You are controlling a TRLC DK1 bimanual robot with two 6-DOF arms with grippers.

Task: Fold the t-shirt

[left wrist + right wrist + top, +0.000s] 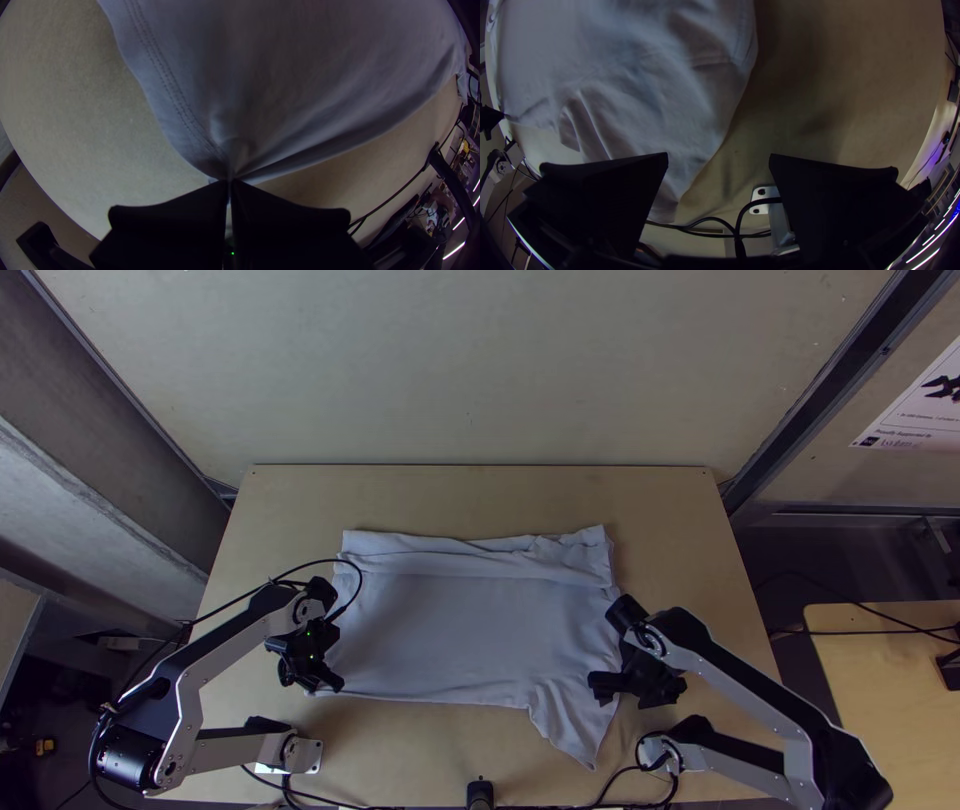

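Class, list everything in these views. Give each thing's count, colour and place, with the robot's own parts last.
T-shirt: one, pale grey, spread mid-table, creased along its far edge
Table: one, light wood, beneath it
Side table: one, light wood, top view's right edge
Poster: one, white, top view's upper right
Cables: several, black, along the left arm and near edge
Arms: two, silver-grey and black, left and right
Left end effector: one, black, shut on the near-left corner
Right end effector: one, black, open by the cloth's right edge
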